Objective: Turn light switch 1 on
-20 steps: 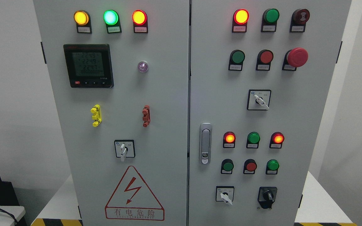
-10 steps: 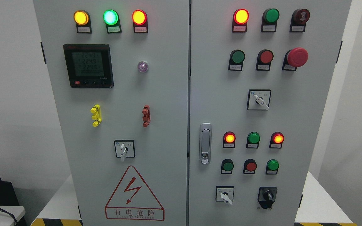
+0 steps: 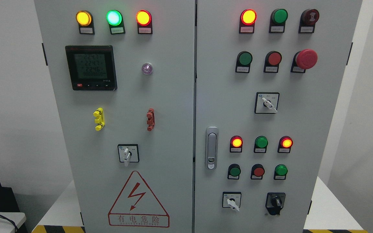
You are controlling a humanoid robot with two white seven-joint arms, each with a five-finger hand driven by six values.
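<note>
A grey two-door electrical cabinet fills the head view. Its right door carries a green push button, a red one and another green one in a row, under lamps lit red, unlit green and lit red. Below them sit a white rotary switch and a black rotary switch. Their labels are too small to read, so which control is light switch 1 I cannot tell. Neither hand nor arm shows.
The left door has yellow, green and red lit lamps, a digital meter, a rotary switch and a red hazard triangle. A door latch and a red emergency stop are on the right door. White platform and striped floor tape lie below.
Only the meter's digits flicker; the panel and lamps look the same and no hand has come into view.
</note>
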